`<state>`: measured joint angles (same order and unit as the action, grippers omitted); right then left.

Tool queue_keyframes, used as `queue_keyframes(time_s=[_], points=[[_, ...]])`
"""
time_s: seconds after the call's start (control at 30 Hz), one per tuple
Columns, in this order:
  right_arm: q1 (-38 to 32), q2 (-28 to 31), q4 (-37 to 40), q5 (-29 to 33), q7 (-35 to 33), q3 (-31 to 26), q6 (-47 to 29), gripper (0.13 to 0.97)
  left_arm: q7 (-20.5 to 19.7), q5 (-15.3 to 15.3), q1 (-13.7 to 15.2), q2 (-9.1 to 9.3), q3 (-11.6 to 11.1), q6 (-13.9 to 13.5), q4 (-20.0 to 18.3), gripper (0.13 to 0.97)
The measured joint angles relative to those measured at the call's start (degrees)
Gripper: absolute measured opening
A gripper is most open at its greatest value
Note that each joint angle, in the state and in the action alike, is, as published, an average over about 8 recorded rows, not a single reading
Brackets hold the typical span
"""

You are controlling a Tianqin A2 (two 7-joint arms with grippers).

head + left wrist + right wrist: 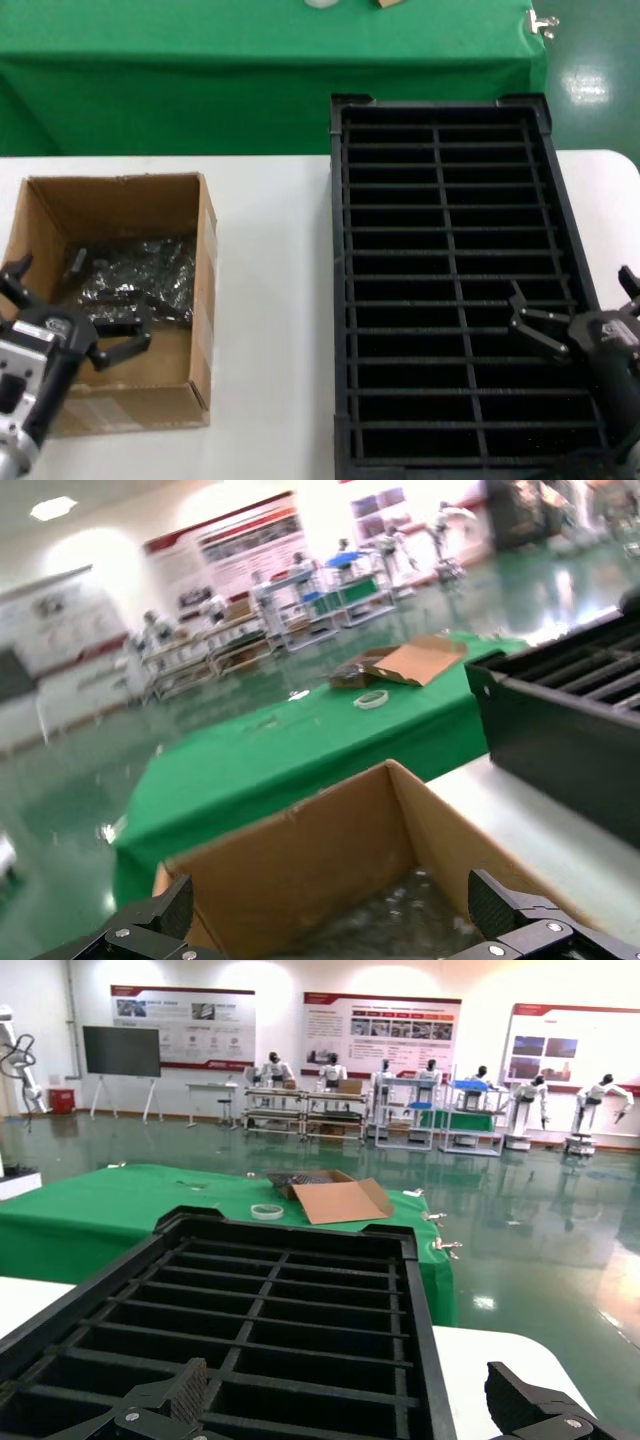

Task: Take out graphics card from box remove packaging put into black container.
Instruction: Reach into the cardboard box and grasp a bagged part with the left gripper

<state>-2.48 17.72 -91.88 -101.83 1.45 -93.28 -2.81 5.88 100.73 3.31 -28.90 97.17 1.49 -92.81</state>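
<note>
Beyond the hands we see a white table (270, 300), then a green-draped table (120, 1200) bearing a tape roll (266, 1211) and flattened cardboard (340, 1200).

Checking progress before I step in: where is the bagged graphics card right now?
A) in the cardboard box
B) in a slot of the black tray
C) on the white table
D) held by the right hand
A: the crinkled packaging lies inside the box, under the open left hand.
</note>
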Motion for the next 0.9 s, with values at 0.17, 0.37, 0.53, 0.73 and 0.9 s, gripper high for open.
queue_keyframes(time_s=[0.17,0.37,0.53,0.73,0.9], points=[[0.0,0.0,0.0,0.0,0.0,0.0,0.0,0.966,7.8,4.9,6.2,-9.43,9.2,2.7,2.3,0.966],[0.0,0.0,0.0,0.0,0.0,0.0,0.0,0.966,17.6,10.3,18.0,-18.61,23.3,2.1,8.6,0.966],[0.0,0.0,0.0,0.0,0.0,0.0,0.0,0.966,15.9,5.1,29.6,-21.46,34.5,-1.2,16.6,0.966],[0.0,0.0,0.0,0.0,0.0,0.0,0.0,0.966,6.8,-9.0,40.6,-19.42,44.2,-7.1,27.0,0.966],[0.0,0.0,0.0,0.0,0.0,0.0,0.0,0.966,0.9,-22.4,44.3,-15.17,44.9,-12.4,34.8,0.966]])
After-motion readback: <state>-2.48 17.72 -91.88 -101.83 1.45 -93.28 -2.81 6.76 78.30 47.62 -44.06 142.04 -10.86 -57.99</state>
